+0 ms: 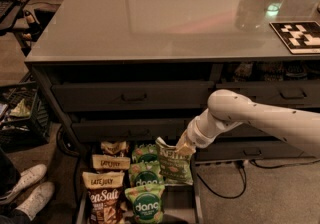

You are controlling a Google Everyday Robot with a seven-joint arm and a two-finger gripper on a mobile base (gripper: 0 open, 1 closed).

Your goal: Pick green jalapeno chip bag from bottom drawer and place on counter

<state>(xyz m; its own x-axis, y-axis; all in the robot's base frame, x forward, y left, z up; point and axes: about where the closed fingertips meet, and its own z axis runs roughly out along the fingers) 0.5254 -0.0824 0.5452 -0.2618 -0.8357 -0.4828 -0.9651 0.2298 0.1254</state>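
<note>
Bottom drawer (198, 202): tool (183, 147) on chip bag (174, 168)

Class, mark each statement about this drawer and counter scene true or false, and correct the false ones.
1. The green jalapeno chip bag lies on the counter. False: it is down at the bottom drawer, at its right side.
2. The gripper is at that bag's top edge. True.
3. The bottom drawer is pulled open. True.
4. The dang bags sit to the right of the jalapeno bag. False: they sit to its left in the picture.
5. A black-and-white patterned marker lies on the counter. True.
</note>
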